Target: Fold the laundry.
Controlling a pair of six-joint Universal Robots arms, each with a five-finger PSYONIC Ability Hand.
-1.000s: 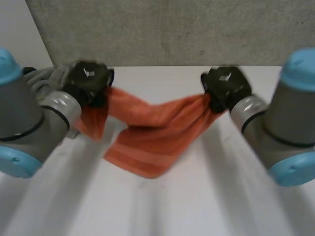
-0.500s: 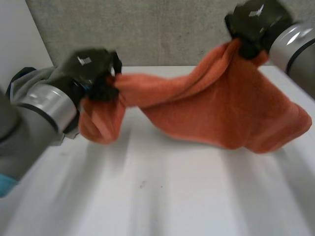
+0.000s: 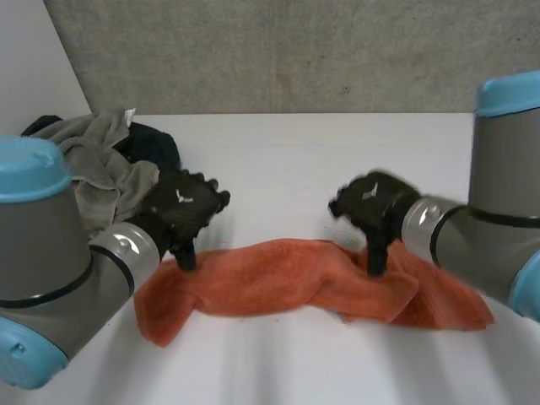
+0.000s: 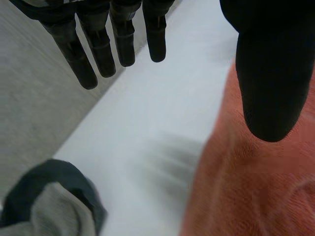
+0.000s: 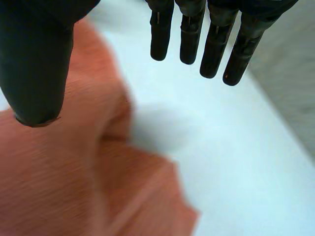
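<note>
An orange towel (image 3: 287, 283) lies bunched in a long strip across the near part of the white table (image 3: 278, 160). My left hand (image 3: 181, 215) hovers over its left end, fingers (image 4: 103, 46) straight and spread from the thumb (image 4: 273, 73), holding nothing; the towel (image 4: 256, 187) lies under the thumb. My right hand (image 3: 375, 211) hangs over the towel's right part, fingers (image 5: 197, 34) straight, thumb (image 5: 37, 64) apart, the towel (image 5: 64, 172) below it.
A heap of grey and dark clothes (image 3: 101, 164) sits at the table's left rear, its edge (image 4: 49, 201) beyond my left hand's fingertips. A grey wall (image 3: 287, 51) backs the table.
Both hands came down from holding the towel raised and stretched between them. They let go of it, and the towel now lies on the table.
</note>
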